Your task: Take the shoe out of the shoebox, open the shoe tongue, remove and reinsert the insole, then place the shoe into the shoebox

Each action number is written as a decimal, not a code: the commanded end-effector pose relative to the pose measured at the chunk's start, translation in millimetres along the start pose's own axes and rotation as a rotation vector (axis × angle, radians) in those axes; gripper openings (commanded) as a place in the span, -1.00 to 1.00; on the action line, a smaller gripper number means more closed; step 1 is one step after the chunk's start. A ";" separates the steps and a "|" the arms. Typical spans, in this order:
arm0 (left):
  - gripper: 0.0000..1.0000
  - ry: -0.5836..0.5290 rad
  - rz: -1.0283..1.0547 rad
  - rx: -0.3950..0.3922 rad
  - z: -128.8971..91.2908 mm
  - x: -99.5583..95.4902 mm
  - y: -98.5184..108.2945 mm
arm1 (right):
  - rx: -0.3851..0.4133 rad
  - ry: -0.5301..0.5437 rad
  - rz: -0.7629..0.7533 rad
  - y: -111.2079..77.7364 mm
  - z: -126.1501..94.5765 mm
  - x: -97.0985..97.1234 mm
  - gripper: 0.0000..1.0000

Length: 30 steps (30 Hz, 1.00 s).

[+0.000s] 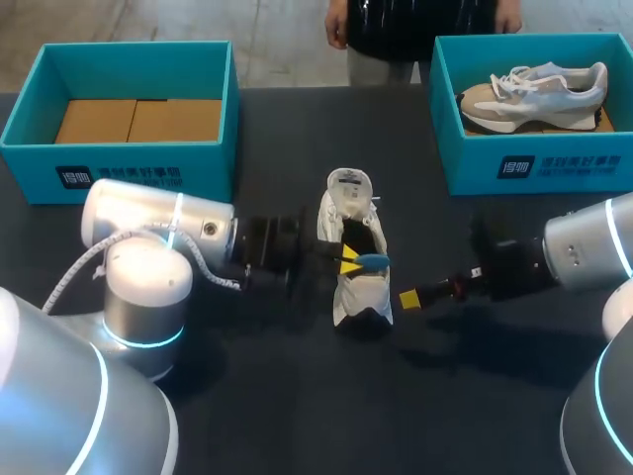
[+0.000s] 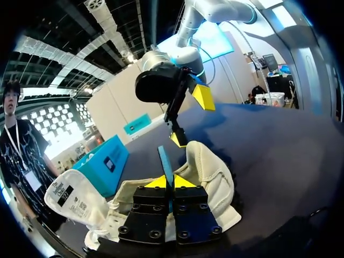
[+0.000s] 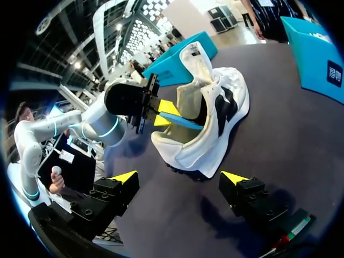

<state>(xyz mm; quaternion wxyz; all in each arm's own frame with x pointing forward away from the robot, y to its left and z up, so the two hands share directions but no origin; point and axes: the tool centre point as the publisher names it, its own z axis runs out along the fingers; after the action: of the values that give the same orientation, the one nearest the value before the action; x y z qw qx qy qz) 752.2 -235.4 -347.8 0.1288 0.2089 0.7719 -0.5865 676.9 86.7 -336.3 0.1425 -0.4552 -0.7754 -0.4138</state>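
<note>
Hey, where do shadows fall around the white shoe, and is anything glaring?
Head view: soft shadow on the table at the white shoe's heel; bright highlights on the left arm's shell. Left wrist view: the right gripper throws a dark shadow on the table beyond the shoe. Right wrist view: a dark patch lies between the open right gripper's fingers.
</note>
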 end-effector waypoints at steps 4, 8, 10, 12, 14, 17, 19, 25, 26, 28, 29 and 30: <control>-0.54 0.002 -0.004 -0.002 0.7 -3.1 3.0 | -0.001 -0.002 0.005 -1.4 -0.7 0.6 1.00; -0.02 -0.004 0.003 0.014 -1.4 -4.4 -2.7 | -0.001 -0.004 0.007 -0.2 0.0 0.9 1.00; -0.04 -0.004 0.011 0.025 -1.9 -5.1 -6.6 | 0.000 -0.004 0.007 0.4 0.7 1.1 1.00; -0.08 -0.004 0.015 0.031 -2.4 -5.5 -10.2 | 0.002 -0.004 0.007 1.1 1.4 1.4 1.00; -0.11 -0.005 0.022 0.041 -3.3 -5.6 -13.5 | 0.003 -0.003 0.007 1.8 2.0 1.7 1.00; -0.19 -0.006 0.031 0.047 -5.1 -5.1 -17.0 | 0.004 -0.003 0.006 2.9 3.3 2.1 1.00; -0.20 -0.006 0.035 0.048 -5.9 -4.8 -18.4 | 0.004 -0.003 0.006 3.0 3.8 2.4 1.00; -0.39 -0.005 0.038 0.058 -6.9 -3.4 -20.3 | 0.005 -0.002 0.008 3.2 5.8 3.8 1.00; -0.44 -0.002 0.036 0.062 -6.5 -2.9 -20.5 | 0.005 -0.002 0.008 3.2 5.9 3.9 1.00; -0.72 0.002 0.033 0.067 -5.4 -1.6 -20.9 | 0.005 -0.003 0.009 3.1 6.0 4.2 1.00; -0.82 0.009 0.031 0.069 -4.6 -0.9 -20.7 | 0.005 -0.003 0.010 2.9 6.1 4.4 1.00; -0.97 0.010 0.030 0.071 -4.2 -0.5 -20.7 | 0.005 -0.003 0.010 2.7 6.2 4.5 1.00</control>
<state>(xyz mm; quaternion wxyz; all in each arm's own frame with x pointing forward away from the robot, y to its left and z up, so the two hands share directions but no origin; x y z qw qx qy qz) 742.9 -236.3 -327.4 0.1271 0.2269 0.7482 -0.6104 677.7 92.1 -335.1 0.1463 -0.4582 -0.7740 -0.4118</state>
